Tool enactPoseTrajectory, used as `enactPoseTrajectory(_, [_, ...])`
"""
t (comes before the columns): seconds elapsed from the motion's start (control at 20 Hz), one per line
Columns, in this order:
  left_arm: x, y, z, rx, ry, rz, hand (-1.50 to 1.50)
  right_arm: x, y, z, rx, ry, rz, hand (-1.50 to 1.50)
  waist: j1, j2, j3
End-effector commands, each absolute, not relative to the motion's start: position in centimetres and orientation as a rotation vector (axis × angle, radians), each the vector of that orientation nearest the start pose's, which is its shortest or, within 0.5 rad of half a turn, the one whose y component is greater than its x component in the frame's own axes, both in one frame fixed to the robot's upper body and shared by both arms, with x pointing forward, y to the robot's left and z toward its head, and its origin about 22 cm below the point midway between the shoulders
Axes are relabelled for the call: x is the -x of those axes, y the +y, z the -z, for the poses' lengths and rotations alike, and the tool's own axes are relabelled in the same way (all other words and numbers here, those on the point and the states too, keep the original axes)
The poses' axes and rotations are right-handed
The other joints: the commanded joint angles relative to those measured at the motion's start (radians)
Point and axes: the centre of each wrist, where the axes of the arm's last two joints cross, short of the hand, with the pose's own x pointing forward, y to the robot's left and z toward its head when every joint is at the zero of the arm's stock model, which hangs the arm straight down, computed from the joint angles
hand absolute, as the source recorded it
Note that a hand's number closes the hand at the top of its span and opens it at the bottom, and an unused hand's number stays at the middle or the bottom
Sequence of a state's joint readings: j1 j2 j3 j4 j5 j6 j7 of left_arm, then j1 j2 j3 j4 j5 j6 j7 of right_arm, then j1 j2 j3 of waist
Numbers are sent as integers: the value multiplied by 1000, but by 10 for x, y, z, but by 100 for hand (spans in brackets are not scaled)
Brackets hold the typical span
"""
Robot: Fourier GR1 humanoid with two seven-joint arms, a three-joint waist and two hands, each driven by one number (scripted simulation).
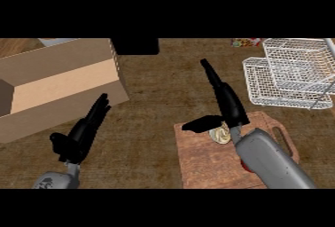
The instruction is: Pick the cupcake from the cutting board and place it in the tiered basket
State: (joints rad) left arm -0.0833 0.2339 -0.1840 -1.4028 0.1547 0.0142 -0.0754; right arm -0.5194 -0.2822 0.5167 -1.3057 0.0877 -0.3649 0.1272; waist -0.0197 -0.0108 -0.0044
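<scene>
The cupcake (220, 135), pale cream with a swirled top, sits on the wooden cutting board (206, 162) at the lower right. My right hand (226, 104) hovers over it with fingers stretched straight toward the far side and the thumb (201, 123) reaching out to the left of the cupcake; the hand and forearm hide part of it. The hand is open and holds nothing. The white wire tiered basket (294, 73) stands at the upper right, beyond the board. My left hand (82, 131) rests open at the lower left, fingers pointing up.
A large open cardboard box (59, 84) fills the upper left. A dark block (135, 45) lies at the top centre. Something red (246, 166) peeks from under my right forearm on the board. A colourful packet (246, 42) lies beside the basket.
</scene>
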Motion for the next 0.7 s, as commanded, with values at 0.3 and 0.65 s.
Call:
enactPoseTrajectory(0.3, [-259, 248, 21, 48, -1492, 213, 0, -327, -155, -113, 740, -1154, -1317, -150, -15, -14, -7])
enactPoseTrajectory(0.65, [-265, 246, 22, 75, -1512, 196, 0, -281, -114, -171, 722, -983, -1413, -150, -3, 2, 2])
